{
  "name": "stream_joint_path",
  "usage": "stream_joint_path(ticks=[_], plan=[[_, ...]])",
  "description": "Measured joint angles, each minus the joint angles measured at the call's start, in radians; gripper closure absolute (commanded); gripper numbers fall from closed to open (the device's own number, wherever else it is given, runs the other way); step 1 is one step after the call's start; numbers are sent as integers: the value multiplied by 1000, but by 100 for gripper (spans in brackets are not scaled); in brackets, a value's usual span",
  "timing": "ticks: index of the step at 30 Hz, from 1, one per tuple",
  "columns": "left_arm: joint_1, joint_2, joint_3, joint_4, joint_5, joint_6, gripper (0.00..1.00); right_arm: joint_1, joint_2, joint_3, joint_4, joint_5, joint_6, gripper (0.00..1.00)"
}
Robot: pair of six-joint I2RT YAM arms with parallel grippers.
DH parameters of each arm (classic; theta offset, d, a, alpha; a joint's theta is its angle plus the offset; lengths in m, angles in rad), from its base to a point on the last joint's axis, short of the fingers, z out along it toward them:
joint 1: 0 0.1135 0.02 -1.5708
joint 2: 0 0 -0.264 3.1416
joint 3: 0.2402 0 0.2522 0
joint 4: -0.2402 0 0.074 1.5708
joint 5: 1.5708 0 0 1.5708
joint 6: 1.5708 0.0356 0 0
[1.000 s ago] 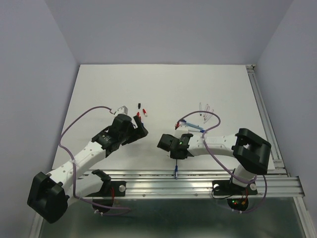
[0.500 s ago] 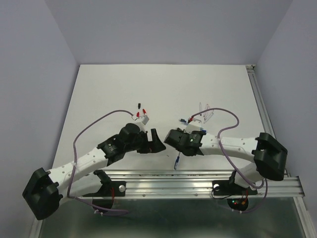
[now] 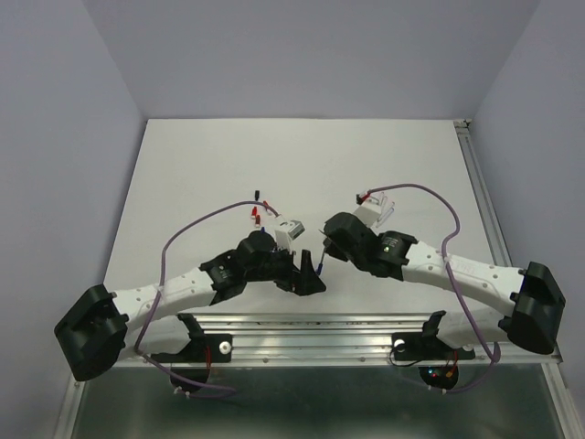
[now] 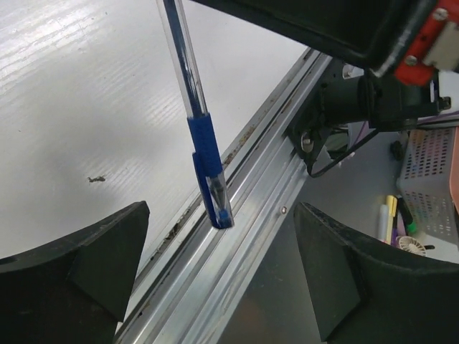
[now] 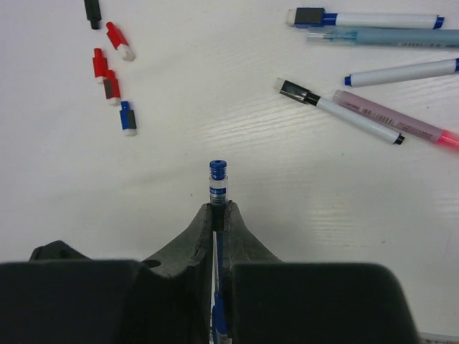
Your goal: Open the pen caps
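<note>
1. right gripper [image 5: 217, 215]: closed tight on a blue pen [image 5: 217, 179], pinching the barrel. The butt end sticks out past the fingertips and the capped end points down towards the left arm. Judged purpose: to anchor the barrel while the cap is pulled.
2. cap [image 4: 204, 154]: blue, seated on that pen and clear of the table [image 5: 215, 107]. It hangs over the table top, between the left fingers [image 4: 79, 265], touching neither.
3. left gripper [image 4: 219, 240]: wide open, holding nothing. Its fingers flank the cap, apparently set to close on it and draw it off.
4. loose caps [image 5: 127, 117]: black, red and blue, grouped on the table just left of centre. Judged to be a drop spot, apart from the work.
5. other pens [image 5: 362, 120]: five lie in a loose group on the far right, well apart from the loose caps. Whether any has a cap on is unclear.
</note>
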Motion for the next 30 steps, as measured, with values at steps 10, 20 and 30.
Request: stream_joint_path(ticks=[10, 20, 30], plan=[[-10, 91, 43, 5, -12, 24, 100, -9, -11, -13, 91, -78, -40, 98], [-11, 78, 43, 8, -29, 23, 100, -19, -29, -41, 130, -120, -54, 67], [-15, 57, 49, 9, -59, 11, 100, -20, -24, -79, 207, -169, -59, 99]])
